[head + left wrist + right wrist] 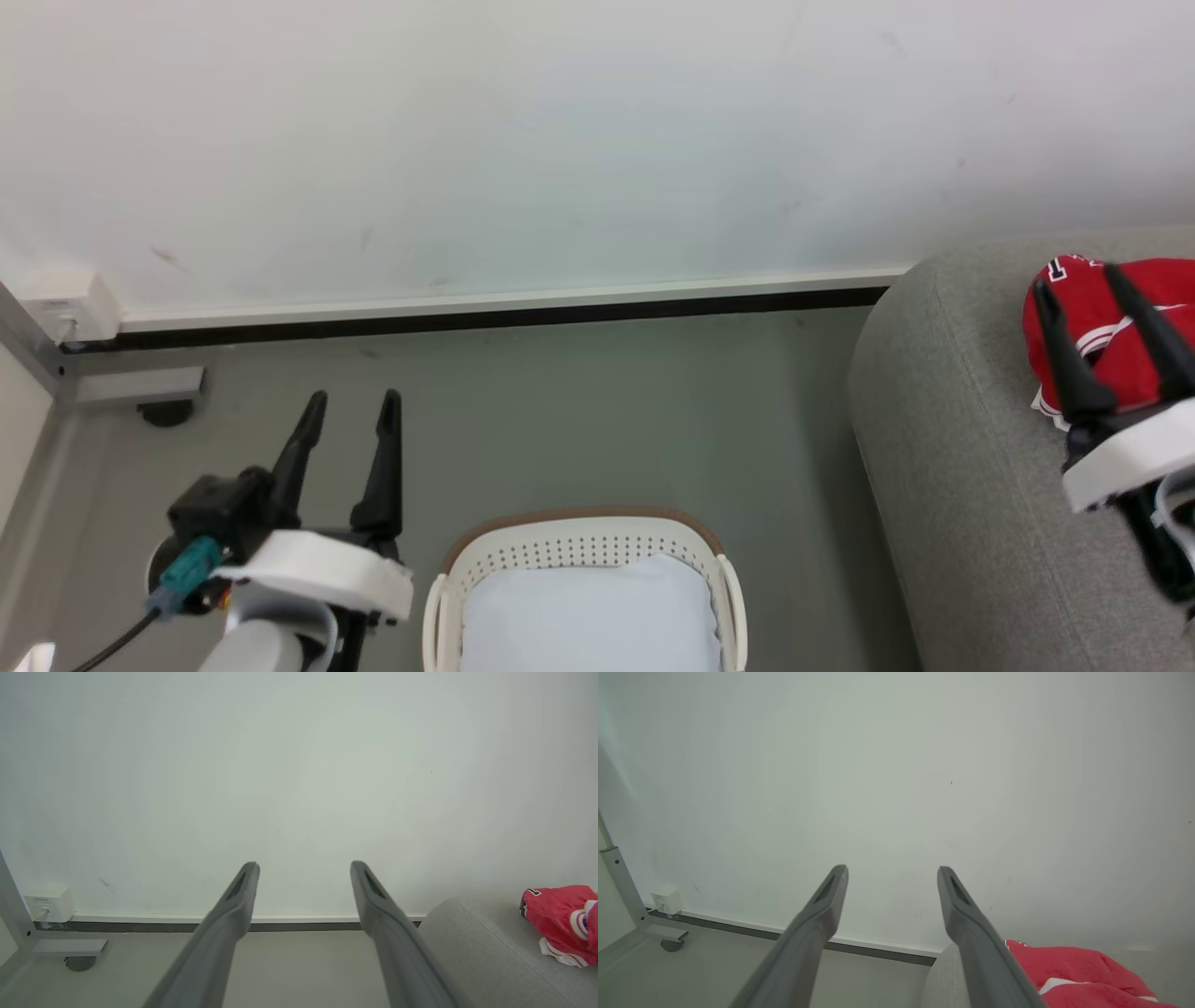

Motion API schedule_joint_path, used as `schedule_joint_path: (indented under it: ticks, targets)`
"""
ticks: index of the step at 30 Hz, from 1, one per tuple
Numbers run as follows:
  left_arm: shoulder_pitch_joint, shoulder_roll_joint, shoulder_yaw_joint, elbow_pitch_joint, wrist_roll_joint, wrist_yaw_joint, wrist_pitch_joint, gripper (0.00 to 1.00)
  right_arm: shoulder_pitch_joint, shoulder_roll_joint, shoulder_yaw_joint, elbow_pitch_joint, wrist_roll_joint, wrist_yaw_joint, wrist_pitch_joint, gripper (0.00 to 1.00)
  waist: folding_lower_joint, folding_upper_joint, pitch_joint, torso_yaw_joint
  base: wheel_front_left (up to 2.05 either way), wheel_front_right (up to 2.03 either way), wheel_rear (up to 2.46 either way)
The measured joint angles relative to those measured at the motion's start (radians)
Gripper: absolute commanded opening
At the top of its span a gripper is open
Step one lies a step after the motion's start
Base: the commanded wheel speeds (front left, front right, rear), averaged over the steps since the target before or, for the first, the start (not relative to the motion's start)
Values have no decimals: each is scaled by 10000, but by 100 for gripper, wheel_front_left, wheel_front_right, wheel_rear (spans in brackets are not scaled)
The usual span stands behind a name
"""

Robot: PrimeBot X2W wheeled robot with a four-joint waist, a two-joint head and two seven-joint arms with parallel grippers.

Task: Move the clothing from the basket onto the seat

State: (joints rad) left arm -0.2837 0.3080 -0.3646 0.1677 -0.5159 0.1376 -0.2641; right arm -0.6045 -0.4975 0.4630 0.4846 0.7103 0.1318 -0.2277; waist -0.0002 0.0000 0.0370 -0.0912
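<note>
Red clothing (1088,301) bunched in a heap on the grey seat (952,420), at the far right of the head view, well apart from the basket (579,543). Inside the basket, a pale liner (588,616) and no red cloth to be seen (so probably nothing left to lift out). Right gripper (1075,280) above the seat, jaws spread apart in front of the heap and grasping nothing; touching the cloth or not, impossible to tell. Left gripper (355,399) over the floor (607,420) beside the basket, likewise spread wide and empty. Probably light, soft and floppy, a smooth sports fabric, a little slippery, not fragile at all; likely to sag and unfold when lifted. Best taken at a raised fold on top of the heap, pinching several layers together, rather than at the thin hem. No clear long axis in such a crumpled shape: somewhat longer in the direction away from the robot, with the white striped trim (1046,406) at the near end and a black-and-white mark (1060,271) at the far end.
</note>
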Motion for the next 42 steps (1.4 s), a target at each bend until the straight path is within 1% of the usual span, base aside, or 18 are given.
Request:
schedule_joint_path:
  ticks: [1,5,11,13,16,19,23,29,35,42]
  targets:
    - [492,-180,447,-102,98,-59,0,100,793,545,-541,-232,-378,0,-159,100,0,0,-186,26,0,0,0]
    - [1234,-485,1060,-176,238,-288,0,100,1889,1181,-1292,-583,-1007,0,-291,100,0,0,-424,24,0,0,0]
    - [2110,-1016,1956,-378,865,-953,0,100,3428,2284,-2508,-1616,-1921,0,-347,100,0,0,-588,14,0,0,0]
    - [2242,-1181,2184,-286,1083,-1189,0,100,3926,2617,-2669,-1937,-2372,0,-347,100,1,0,-580,19,0,0,0]
    - [2340,-1423,2548,-163,1471,-1480,0,100,4454,3095,-2901,-2313,-2709,0,-349,100,1,0,-554,15,0,0,0]
    - [2461,-1678,2894,40,1862,-1755,0,100,4846,3425,-3072,-2380,-2995,0,-349,100,0,0,-537,19,0,0,0]
    - [2545,-1994,3229,222,2184,-2040,0,100,5081,3672,-3150,-2403,-3396,0,-349,100,1,0,-536,23,0,0,0]
    - [2573,-2274,3570,443,2579,-2332,0,100,5175,3831,-3032,-2272,-3476,0,-349,100,2,0,-562,41,0,0,0]
    - [2534,-2399,3816,543,2778,-2516,0,100,5153,3877,-2955,-2224,-3475,0,-349,100,2,0,-591,16,0,0,0]
    - [2532,-2495,3906,610,2876,-2606,0,100,5137,3873,-2905,-2219,-3461,0,-349,100,2,0,-611,-21,0,0,0]
